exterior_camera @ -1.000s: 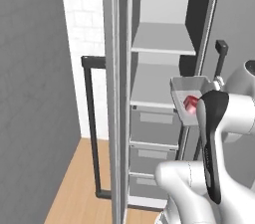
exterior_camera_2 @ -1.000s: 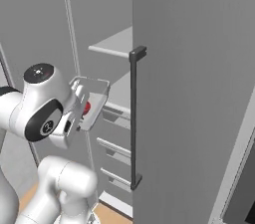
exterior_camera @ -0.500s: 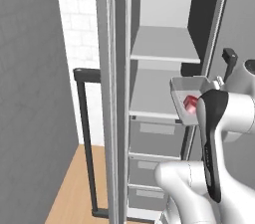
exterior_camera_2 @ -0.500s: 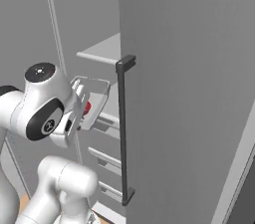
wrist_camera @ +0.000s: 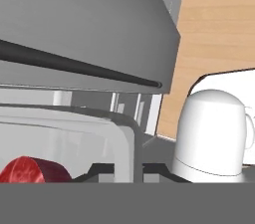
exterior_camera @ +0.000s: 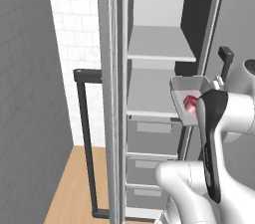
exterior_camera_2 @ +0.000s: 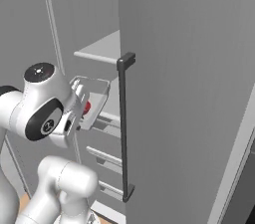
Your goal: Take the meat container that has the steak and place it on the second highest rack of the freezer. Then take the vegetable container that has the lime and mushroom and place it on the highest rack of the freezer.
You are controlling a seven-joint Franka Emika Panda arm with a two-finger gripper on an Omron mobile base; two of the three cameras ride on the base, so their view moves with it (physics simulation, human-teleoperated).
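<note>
Gripper [wrist_camera: 128, 168] is pinching the rim of the meat container [exterior_camera: 185, 99], fingers nearly together on its thin wall. The tray is riding in the air just in front of the open freezer [exterior_camera: 164, 93], roughly level with the lower rack [exterior_camera: 149, 101]. Steak [exterior_camera: 191, 102] is sitting loose inside (likely to slide if tilted). Tray looks light, rigid, slick; the rim seems the only sensible hold. Beyond, the highest rack [exterior_camera: 158, 44] is standing bare.
</note>
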